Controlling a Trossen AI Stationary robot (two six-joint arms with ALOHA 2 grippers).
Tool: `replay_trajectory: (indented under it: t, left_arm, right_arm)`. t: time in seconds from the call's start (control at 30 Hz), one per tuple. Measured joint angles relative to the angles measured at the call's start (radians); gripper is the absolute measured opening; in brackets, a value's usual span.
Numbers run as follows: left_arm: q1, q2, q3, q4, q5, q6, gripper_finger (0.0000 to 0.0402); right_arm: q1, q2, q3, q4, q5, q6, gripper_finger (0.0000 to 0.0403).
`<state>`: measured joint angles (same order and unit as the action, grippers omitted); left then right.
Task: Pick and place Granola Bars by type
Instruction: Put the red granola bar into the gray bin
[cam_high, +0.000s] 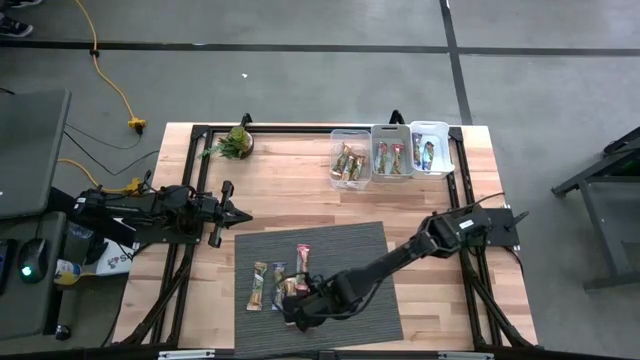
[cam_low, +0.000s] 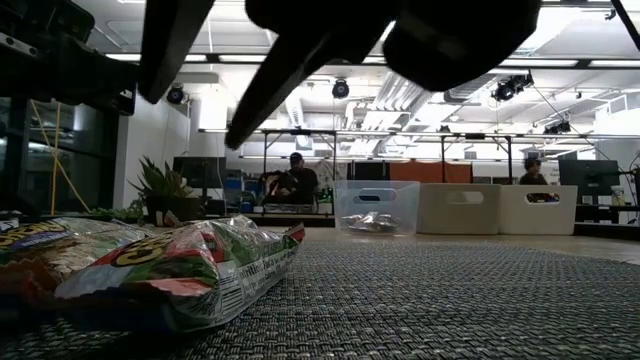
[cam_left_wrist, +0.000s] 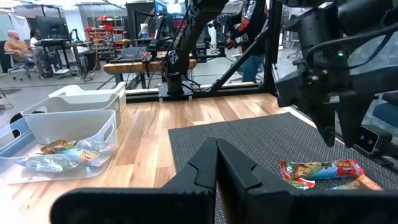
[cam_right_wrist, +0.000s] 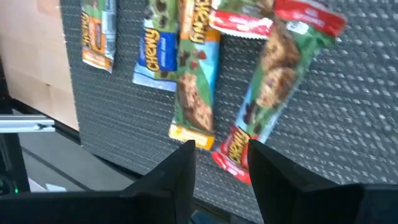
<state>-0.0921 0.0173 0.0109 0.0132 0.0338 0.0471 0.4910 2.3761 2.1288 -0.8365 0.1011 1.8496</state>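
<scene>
Several granola bars lie flat on the grey mat (cam_high: 340, 255): an orange one (cam_high: 259, 285), a blue one (cam_high: 277, 284), a pink-red one (cam_high: 302, 259) and another (cam_high: 290, 288). In the right wrist view the red-and-green bar (cam_right_wrist: 273, 93) and the orange-and-green bar (cam_right_wrist: 196, 81) lie just ahead of my open right gripper (cam_right_wrist: 221, 163). This gripper (cam_high: 293, 314) hovers over the mat's near part, above the bars (cam_low: 150, 270), touching nothing. My left gripper (cam_high: 245, 214) waits shut over the table's left side (cam_left_wrist: 216, 163).
Three bins stand in a row at the table's far edge, one clear (cam_high: 350, 155), one grey and one white (cam_high: 392, 150) (cam_high: 430, 147), each with bars inside. A small potted plant (cam_high: 238, 142) stands at the far left. People sit in the room beyond (cam_low: 295, 180).
</scene>
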Motion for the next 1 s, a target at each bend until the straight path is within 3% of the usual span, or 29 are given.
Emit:
replay_trajectory:
  t: [0.23,0.63,1.0]
  left_arm:
    - [0.000,0.000,0.000,0.000,0.000,0.000,0.0001]
    - [0.000,0.000,0.000,0.000,0.000,0.000,0.0001]
    - [0.000,0.000,0.000,0.000,0.000,0.000,0.0001]
  right_arm:
    - [0.000,0.001,0.000,-0.034,0.011,-0.060,0.0137]
    - [-0.023,0.006,0.000,-0.051,0.041,-0.079,0.0235]
    - [-0.051,0.056,0.000,-0.048,-0.024,-0.073,0.0244]
